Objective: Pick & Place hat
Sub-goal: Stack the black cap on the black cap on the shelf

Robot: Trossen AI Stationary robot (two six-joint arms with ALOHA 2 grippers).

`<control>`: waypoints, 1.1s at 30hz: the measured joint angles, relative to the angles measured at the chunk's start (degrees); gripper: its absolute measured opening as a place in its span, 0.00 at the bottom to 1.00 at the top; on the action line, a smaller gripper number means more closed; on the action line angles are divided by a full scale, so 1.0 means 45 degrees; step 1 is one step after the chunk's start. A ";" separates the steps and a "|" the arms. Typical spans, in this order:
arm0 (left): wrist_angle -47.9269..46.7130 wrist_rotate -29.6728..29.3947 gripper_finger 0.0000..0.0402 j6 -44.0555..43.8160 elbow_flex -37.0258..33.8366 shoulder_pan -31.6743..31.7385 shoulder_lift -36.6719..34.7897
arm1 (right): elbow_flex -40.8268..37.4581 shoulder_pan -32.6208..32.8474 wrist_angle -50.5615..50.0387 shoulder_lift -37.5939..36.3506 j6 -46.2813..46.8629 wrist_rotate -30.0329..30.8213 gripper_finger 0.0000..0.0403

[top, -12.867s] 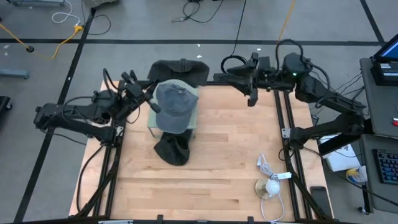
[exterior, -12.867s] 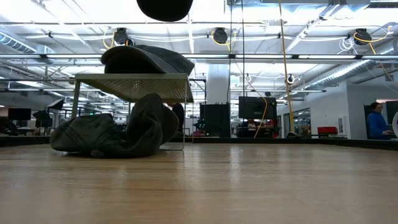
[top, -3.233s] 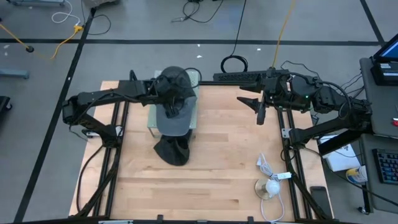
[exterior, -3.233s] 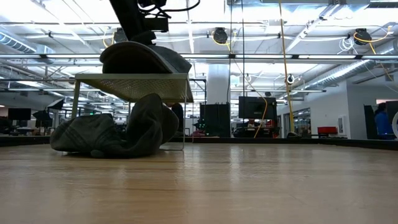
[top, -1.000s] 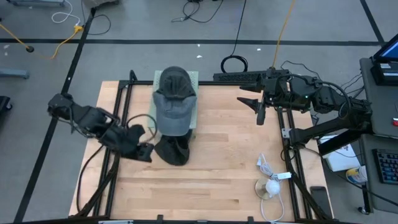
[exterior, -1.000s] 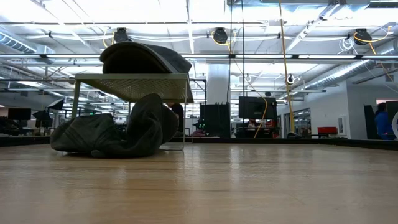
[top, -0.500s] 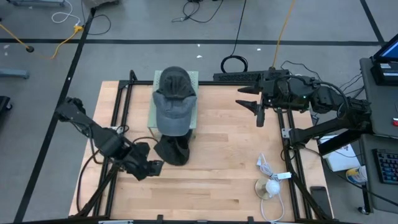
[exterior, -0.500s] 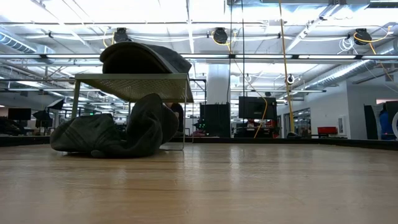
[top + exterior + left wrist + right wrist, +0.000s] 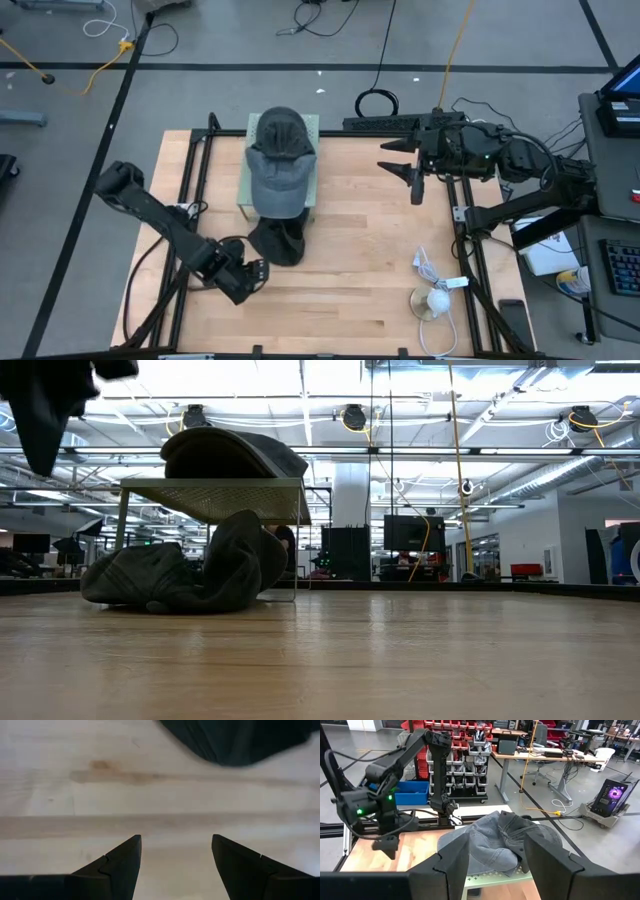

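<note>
Having swung nearer, left claw (image 9: 256, 274) beside dark hat (image 9: 277, 242)

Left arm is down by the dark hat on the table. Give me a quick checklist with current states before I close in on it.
1. Left gripper open: ok, its fingers stand apart with nothing between them.
2. Left gripper lined up on the dark hat: not ok, it sits beside the hat over bare wood; the left wrist view shows only the hat's edge ahead.
3. Dark hat free to lift: cannot tell, it lies partly under the mesh stand.
4. Grey cap settled on the stand: ok, resting on top, untouched.
5. Right gripper out of the way: ok, open and empty at the table's far right side.
6. White cable clear of the path: ok, lying well off to the right.
</note>
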 joint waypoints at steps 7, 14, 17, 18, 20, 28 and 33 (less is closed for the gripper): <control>-0.0005 -0.1043 0.61 -0.0818 -0.0738 0.0186 0.0666 | 0.0004 0.0000 -0.0026 0.0000 0.0000 0.0000 0.45; 0.0041 -0.2281 0.61 -0.0707 -0.0787 0.1005 0.1755 | 0.0003 0.0000 -0.0110 0.0000 -0.0001 0.0000 0.45; 0.0049 -0.2799 0.61 -0.0665 -0.0787 0.1298 0.2117 | 0.0004 0.0000 -0.0131 0.0000 -0.0063 0.0002 0.45; 0.0064 -0.2944 0.61 -0.0658 -0.0787 0.1420 0.2223 | 0.0004 0.0000 -0.0127 0.0000 -0.0063 0.0000 0.45; 0.0113 -0.3074 0.61 -0.0632 -0.0787 0.1657 0.2436 | 0.0002 0.0000 -0.0133 0.0000 -0.0073 0.0000 0.45; 0.0891 -0.2811 0.61 0.1071 -0.0787 0.2548 0.3406 | 0.0000 0.0000 -0.0146 0.0000 -0.0092 0.0000 0.45; 0.1085 -0.1388 0.56 0.2897 -0.0740 0.2816 0.3878 | 0.0004 0.0000 -0.0134 0.0000 -0.0097 0.0000 0.45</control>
